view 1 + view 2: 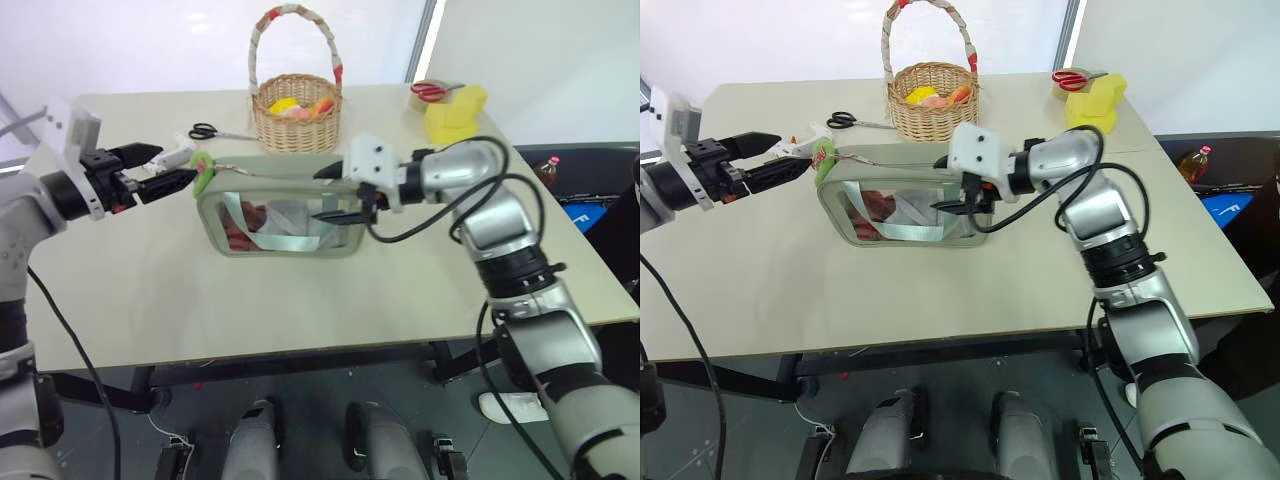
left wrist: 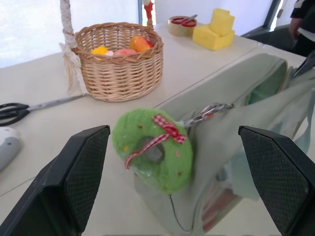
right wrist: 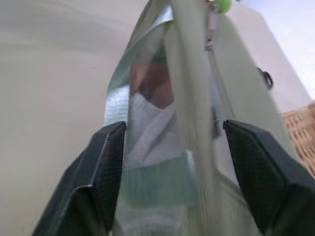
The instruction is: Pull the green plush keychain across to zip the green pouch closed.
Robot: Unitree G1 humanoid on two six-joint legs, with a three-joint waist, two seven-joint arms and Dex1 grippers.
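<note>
We see the left end effector (image 2: 167,182) released, its two black fingers (image 2: 74,182) spread wide with the green plush keychain (image 2: 153,147) sitting between them and touching neither pad. The keychain is a fuzzy lime ring tied with a red-and-white checked ribbon, and it hangs from the metal zipper pull at the left end of the green pouch (image 1: 285,215). The right end effector (image 3: 172,177) is also parted: in its wrist view its fingers (image 3: 103,172) stand on either side of the pouch's right end, the fabric and clear window passing between them, and we cannot tell whether either pad actually touches the cloth. From the head views the right end effector (image 1: 345,200) sits at the pouch's upper right corner, pointing toward the robot's left. The pouch stands upright on the worktop (image 1: 150,290), its clear front window facing the robot, with red and white contents and a pale blue-green strap showing through. Behind the pouch stands a wicker basket (image 1: 295,120) with a tall wrapped handle, holding yellow and orange toys. Black-handled scissors (image 1: 210,131) lie to the basket's left, and a small white object (image 1: 178,156) rests near the left end effector. At the far right corner of the worktop sit yellow blocks (image 1: 455,115) and, just beside them, red-handled scissors (image 1: 430,92).
</note>
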